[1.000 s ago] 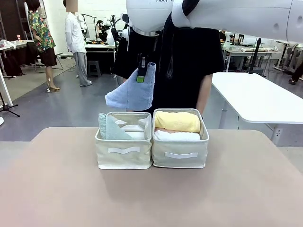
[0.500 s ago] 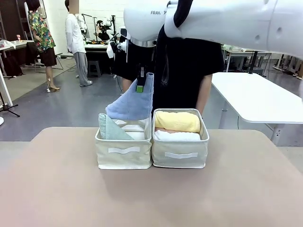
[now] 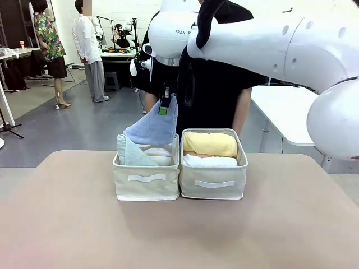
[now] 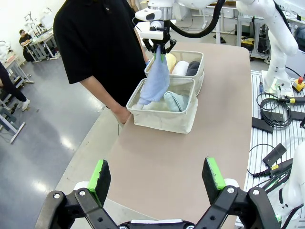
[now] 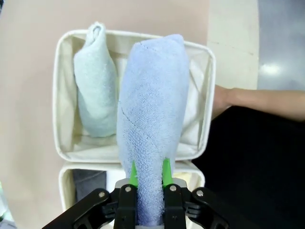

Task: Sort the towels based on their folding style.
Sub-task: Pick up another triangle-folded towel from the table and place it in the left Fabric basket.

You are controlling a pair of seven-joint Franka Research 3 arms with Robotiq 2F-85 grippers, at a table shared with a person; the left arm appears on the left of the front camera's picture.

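Note:
My right gripper (image 3: 164, 105) is shut on the top corner of the light blue towel (image 3: 152, 128), a folded cone that hangs with its lower end dipping into the left cream bin (image 3: 147, 180). From the right wrist, the light blue towel (image 5: 151, 119) hangs over that bin (image 5: 64, 90) beside the pale mint folded towel (image 5: 96, 81). The mint towel (image 3: 130, 151) leans in the bin's left side. The right bin (image 3: 213, 182) holds a yellow rolled towel (image 3: 210, 143) above a white one (image 3: 210, 161); a dark grey roll (image 4: 193, 67) lies there too. My left gripper (image 4: 157, 176) is open, far back from the bins.
A person in a black shirt (image 3: 224, 73) stands right behind the bins, one hand (image 4: 121, 113) resting at the table's far edge. My right arm (image 3: 269, 45) spans the upper picture. The beige tabletop (image 3: 179, 235) in front of the bins is bare.
My right gripper has come down with the light blue towel, from hanging above the left bin to its lower end entering the bin.

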